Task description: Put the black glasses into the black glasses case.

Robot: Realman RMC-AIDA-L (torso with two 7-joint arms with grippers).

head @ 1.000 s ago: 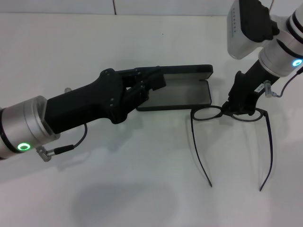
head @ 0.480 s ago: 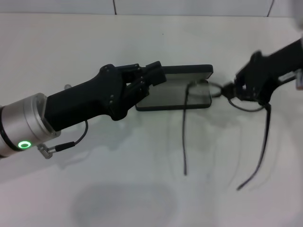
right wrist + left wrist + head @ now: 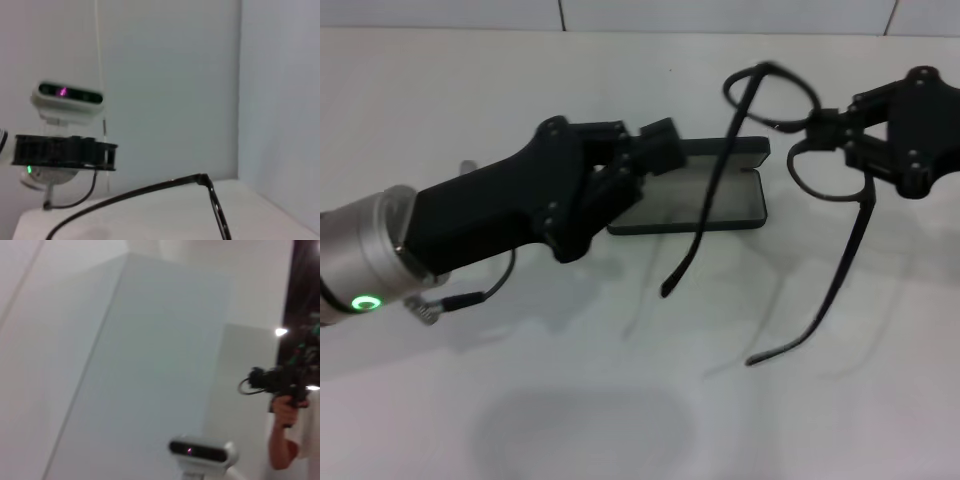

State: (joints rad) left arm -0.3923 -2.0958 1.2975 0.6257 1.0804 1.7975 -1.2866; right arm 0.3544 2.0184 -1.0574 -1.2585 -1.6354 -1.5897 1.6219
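Change: the black glasses (image 3: 790,120) have risen off the white table (image 3: 620,400) since a second ago.
Right gripper (image 3: 840,130): reaches in from the right, pinching the bridge, temples hanging down.
Left gripper (image 3: 645,165): stretched forward, raised above the left end of the open black glasses case (image 3: 720,200).
Case: open on the table, beneath the glasses.

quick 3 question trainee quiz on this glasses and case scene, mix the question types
1. True or false: the black glasses lie flat on the table.
2. Which claw holds the glasses? A) left claw B) right claw C) neither
3. Fill in: the left claw is above the black glasses case, whose lid is ____.

Key
1. False: they are lifted, temple arms hanging down.
2. B: the right claw grips the frame at the bridge.
3. Open, grey lining showing.
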